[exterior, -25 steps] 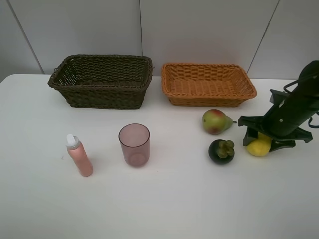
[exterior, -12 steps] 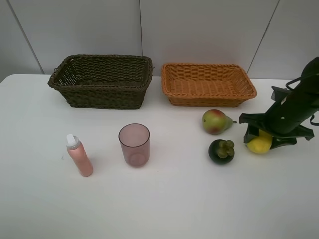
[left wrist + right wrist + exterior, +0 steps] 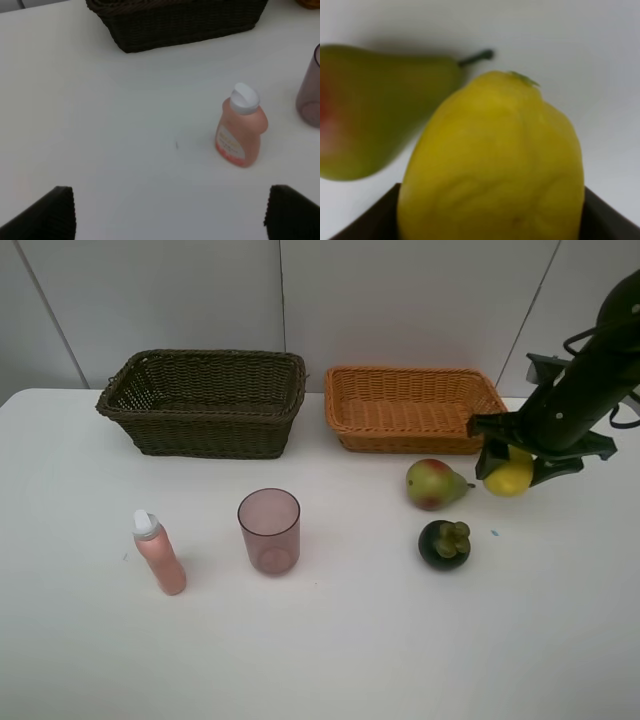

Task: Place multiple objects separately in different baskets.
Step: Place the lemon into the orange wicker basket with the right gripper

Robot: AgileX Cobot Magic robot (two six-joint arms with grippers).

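- Right gripper (image 3: 513, 468) is clamping the lemon (image 3: 506, 480) at the frame's right, beside the orange basket (image 3: 400, 443), where I'm judging it belongs.
- Left gripper (image 3: 170, 212) is hovering with jaws apart, facing the bottle (image 3: 240, 132).

Bright, soft shadows; R-wrist view blurry

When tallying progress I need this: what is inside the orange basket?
Only bare weave shows inside the orange basket; its near wall hides the front strip of floor.
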